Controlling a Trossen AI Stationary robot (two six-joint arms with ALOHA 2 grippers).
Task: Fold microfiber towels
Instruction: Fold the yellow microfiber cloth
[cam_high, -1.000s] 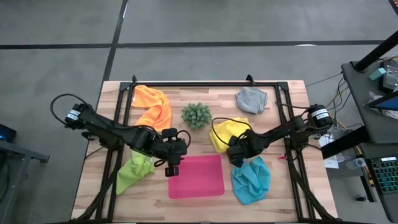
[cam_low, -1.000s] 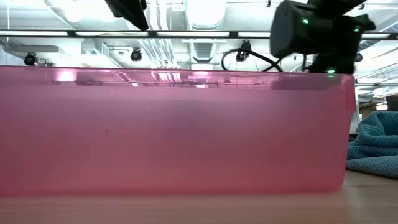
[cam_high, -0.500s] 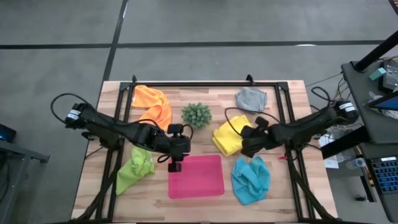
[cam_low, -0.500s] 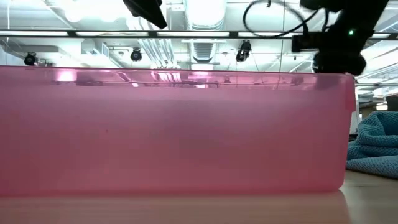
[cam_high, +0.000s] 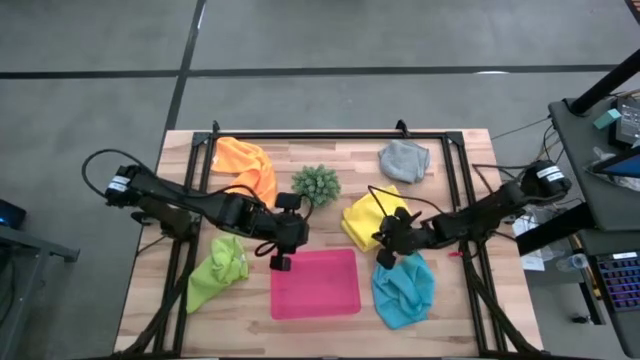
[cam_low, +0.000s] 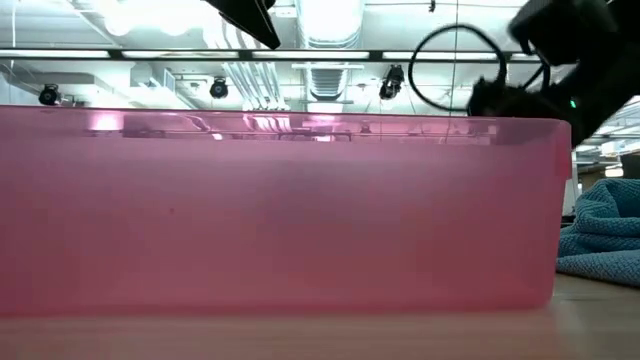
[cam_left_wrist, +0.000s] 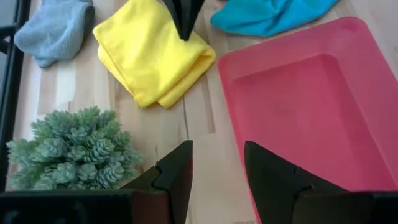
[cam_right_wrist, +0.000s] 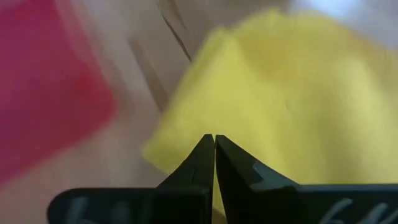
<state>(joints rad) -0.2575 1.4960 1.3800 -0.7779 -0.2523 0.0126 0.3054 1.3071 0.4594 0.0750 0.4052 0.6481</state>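
The yellow towel (cam_high: 366, 218) lies folded on the table between the plant and the light blue towel (cam_high: 404, 290), which lies crumpled at the near right. The orange towel (cam_high: 248, 166) lies at the far left, the grey towel (cam_high: 404, 159) at the far right and the lime green towel (cam_high: 218, 272) at the near left, all crumpled. My right gripper (cam_high: 384, 236) is shut, with its tips over the yellow towel's right part (cam_left_wrist: 185, 34). My left gripper (cam_left_wrist: 217, 168) is open and empty above the table by the pink tray's far left corner. My right gripper points its shut fingertips (cam_right_wrist: 214, 152) down at the top layer of the yellow towel (cam_right_wrist: 292, 106). I cannot tell whether they touch it. The towel lies flat and folded on the table.
The pink tray (cam_high: 316, 285) lies at the near middle, and its wall (cam_low: 280, 210) fills the low view. The spiky green plant (cam_high: 316, 185) stands at the far middle. A black frame runs along the table's far, left and right sides.
My right gripper drew back toward the table's right edge, then came back left over the yellow towel's near right part. My left gripper has gone a little toward the far edge, along the tray's left corner. The towels have kept their places.
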